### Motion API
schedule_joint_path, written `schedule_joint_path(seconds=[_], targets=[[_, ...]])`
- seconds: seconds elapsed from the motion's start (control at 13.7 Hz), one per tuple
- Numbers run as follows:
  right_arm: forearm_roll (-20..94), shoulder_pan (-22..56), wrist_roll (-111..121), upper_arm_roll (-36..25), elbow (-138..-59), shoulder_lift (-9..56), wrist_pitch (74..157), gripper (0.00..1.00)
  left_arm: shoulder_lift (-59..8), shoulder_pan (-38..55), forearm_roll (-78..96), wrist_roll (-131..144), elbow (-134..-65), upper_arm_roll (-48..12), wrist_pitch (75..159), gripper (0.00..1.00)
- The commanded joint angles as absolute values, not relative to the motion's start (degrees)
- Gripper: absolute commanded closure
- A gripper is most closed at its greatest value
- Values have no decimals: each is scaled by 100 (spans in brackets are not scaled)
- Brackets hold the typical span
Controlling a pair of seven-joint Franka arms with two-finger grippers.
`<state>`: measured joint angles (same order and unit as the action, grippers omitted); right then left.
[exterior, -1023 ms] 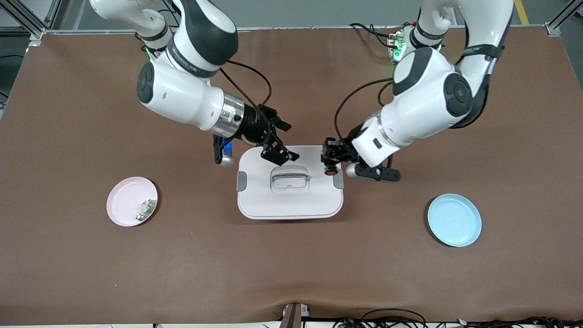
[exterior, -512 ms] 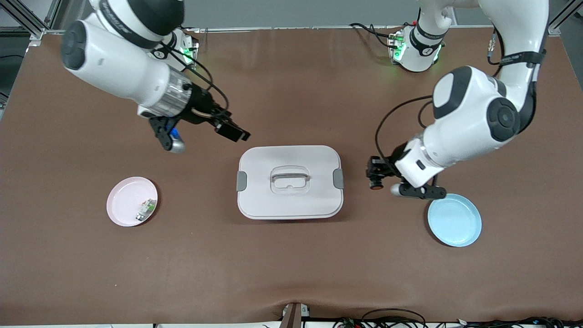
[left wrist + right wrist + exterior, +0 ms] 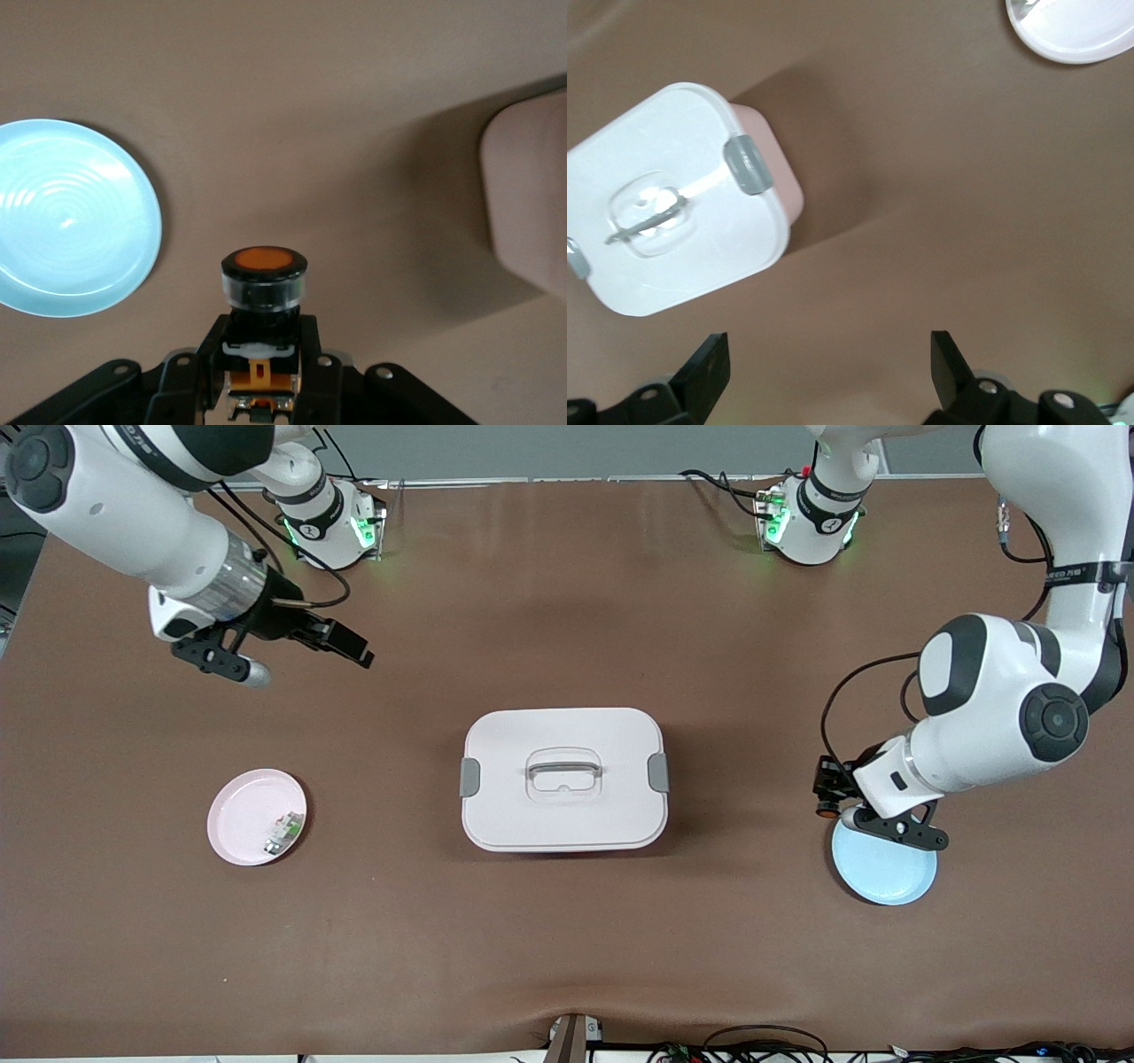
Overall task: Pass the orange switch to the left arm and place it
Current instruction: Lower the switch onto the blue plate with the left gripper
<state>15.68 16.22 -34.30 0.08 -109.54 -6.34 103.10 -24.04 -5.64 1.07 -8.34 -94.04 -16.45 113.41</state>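
Since the earlier frames both arms have drawn apart from over the box (image 3: 563, 779): the left gripper (image 3: 828, 790) has carried the orange switch (image 3: 825, 810) away toward the left arm's end of the table, and the right gripper (image 3: 306, 642) has withdrawn toward the right arm's end, and is still moving that way. The left gripper's fingers are clamped on the switch's black body, orange cap pointing out past the fingertips, as the left wrist view shows (image 3: 263, 285). Switch and fingertips hang at the rim of the blue plate (image 3: 886, 872) that faces the box, not yet over its middle. The right gripper's fingers (image 3: 946, 361) stand wide apart and hold nothing. Its wrist view looks down on the box lid and grey clasp (image 3: 749, 165). A pink plate (image 3: 244, 819) with a small white-and-green component (image 3: 283, 833) lies near the right arm's end.

Step in hand, as judged: setting the switch down on the blue plate. To do it well, bring the fingertips over the plate's centre before descending. Lower until the switch is close above the surface, then part the fingers. The rounded cap may let the switch roll, so a release from height risks its leaving the plate. Lift straight up afterwards.
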Motion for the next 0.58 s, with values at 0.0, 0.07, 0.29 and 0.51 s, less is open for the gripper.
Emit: schedule_joint_path(seconds=[0.0, 0.07, 0.29, 0.51], targets=[[1415, 1022, -2473, 97, -11118, -905, 10021, 0, -2609, -755, -604, -1378, -9387, -1705, 11486, 100], [1363, 793, -2148, 97, -11118, -940, 9898, 0, -2706, -843, -746, -1597, -9387, -1705, 11583, 100], [933, 274, -1426, 97, -11101, -1010, 9642, 0, -3013, -1185, -923, -2711, -9387, -1705, 11917, 100], [607, -60, -994, 97, -11004, -1020, 9554, 0, -3199, -1458, -932, -3855, -9614, -1705, 12574, 100]])
